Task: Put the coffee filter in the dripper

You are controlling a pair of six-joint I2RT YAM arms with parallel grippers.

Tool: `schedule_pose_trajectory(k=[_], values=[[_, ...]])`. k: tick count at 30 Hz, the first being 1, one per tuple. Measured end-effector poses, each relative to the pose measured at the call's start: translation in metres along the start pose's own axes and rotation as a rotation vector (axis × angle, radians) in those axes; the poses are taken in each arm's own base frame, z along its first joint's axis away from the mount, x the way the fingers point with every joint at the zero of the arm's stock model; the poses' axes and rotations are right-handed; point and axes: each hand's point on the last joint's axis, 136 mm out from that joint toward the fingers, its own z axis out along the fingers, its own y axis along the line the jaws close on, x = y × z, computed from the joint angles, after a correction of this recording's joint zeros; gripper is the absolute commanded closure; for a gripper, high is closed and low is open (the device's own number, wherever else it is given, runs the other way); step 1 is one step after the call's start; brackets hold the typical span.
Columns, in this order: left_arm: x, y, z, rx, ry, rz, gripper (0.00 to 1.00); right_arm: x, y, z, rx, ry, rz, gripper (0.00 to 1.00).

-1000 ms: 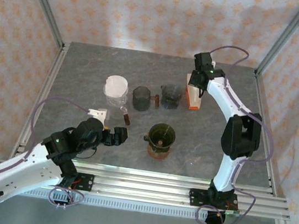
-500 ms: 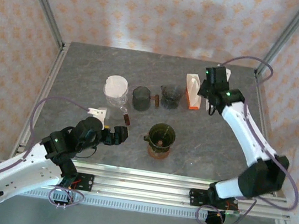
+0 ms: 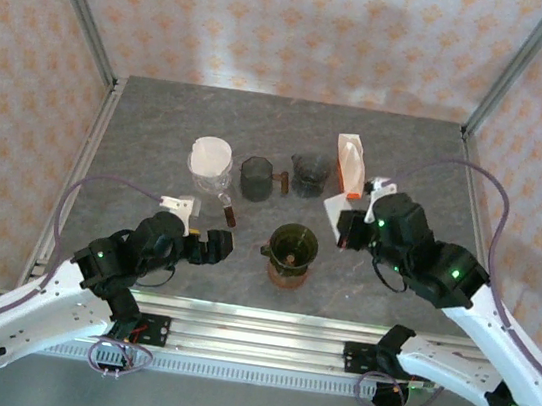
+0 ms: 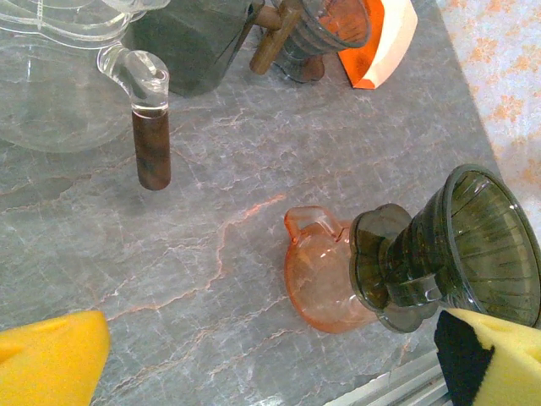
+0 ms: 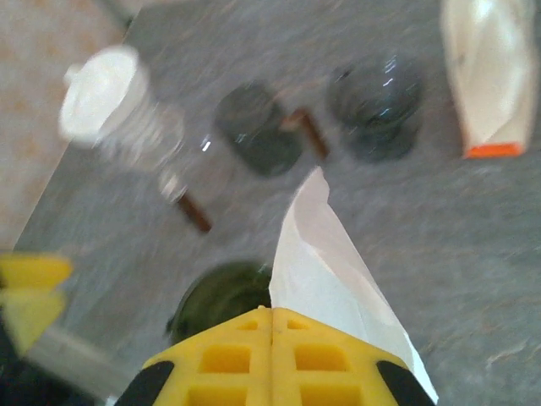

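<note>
A grey marbled surface [image 3: 160, 127] sits inside a frame backed by pale patterned walls; along its far half stand a lidded glass jug [image 3: 210, 164], a dark cup [image 3: 254, 177], a small glass beaker [image 3: 309, 173] and an orange-and-white carton [image 3: 350, 167]; nearer the arms, the dark green glass dripper [image 3: 294, 244] stands upright on an orange glass jug [image 4: 317, 275], mouth up and with nothing seen inside it; the right tool [image 3: 347, 224] is clenched on a white paper filter [image 5: 325, 254], its yellow pads meeting with the paper pinched between them, and hangs just to the right of the dripper and above the surface; in the right wrist view the filter's narrow tip juts forward from the tool, with the dripper's rim below and to the left of it; the left tool [image 3: 211, 244] is released and holds nothing, pads wide apart, just left of the dripper; the step in hand looks like carrying the filter over the dripper; to do it well, the right tool should probably centre the tip over the mouth, lower it tip first, and let go only once the paper is inside the rim; the dripper sits high on a narrow foot, so a sideways nudge on its rim could tip it; a thin paper filter may also spring out or land crooked if dropped from above.
</note>
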Motion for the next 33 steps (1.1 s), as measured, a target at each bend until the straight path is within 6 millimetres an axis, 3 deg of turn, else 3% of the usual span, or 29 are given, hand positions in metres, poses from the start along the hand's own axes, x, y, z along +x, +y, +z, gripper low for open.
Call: schedule_pose_trajectory(k=[6, 12, 24, 33], values=[[0.0, 0.0, 0.0, 0.0, 0.0, 0.0, 0.0, 0.029, 0.035, -0.006, -0.059, 0.129, -0.088, 1.0], [-0.003, -0.003, -0.001, 0.001, 0.002, 0.001, 0.0, 0.041, 0.039, 0.009, 0.031, 0.232, -0.134, 1.0], [-0.002, -0.014, 0.003, 0.02, 0.042, 0.014, 0.03, 0.027, 0.052, 0.027, 0.173, 0.349, -0.22, 1.0], [0.001, -0.019, 0.006, 0.033, 0.076, 0.023, 0.02, 0.025, 0.044, 0.011, 0.202, 0.371, -0.236, 1.0]])
